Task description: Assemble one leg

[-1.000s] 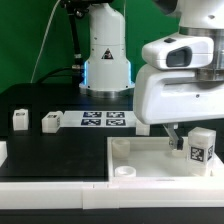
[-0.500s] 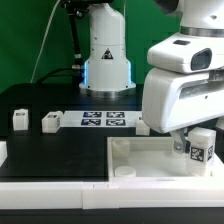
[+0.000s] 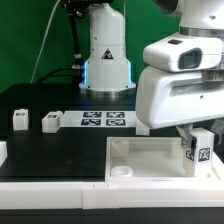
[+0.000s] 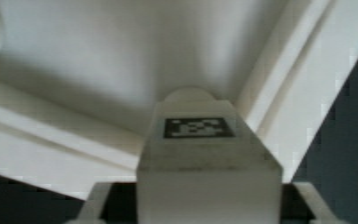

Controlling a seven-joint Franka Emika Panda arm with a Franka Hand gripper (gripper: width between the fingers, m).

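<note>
The leg (image 3: 203, 147) is a small white post with a square tag on its side. It stands slightly tilted over the white tabletop (image 3: 150, 160) at the exterior view's right. My gripper (image 3: 199, 138) comes down on it from above, its fingers against the leg's two sides, shut on it. In the wrist view the leg (image 4: 202, 150) fills the middle, its tag facing the camera, with my gripper (image 4: 202, 205) straddling it. A grey finger shows on each side with only a thin dark band between it and the leg. The leg's foot is hidden from both views.
Two more small white legs (image 3: 20, 119) (image 3: 50, 122) stand on the black table at the exterior view's left. The marker board (image 3: 104, 120) lies beside them. A round socket (image 3: 124, 171) sits in the tabletop's near corner. The robot's base (image 3: 105, 55) is behind.
The fingers have closed in from wide apart onto the leg's sides. The hand has turned a little, and the leg now leans slightly.
</note>
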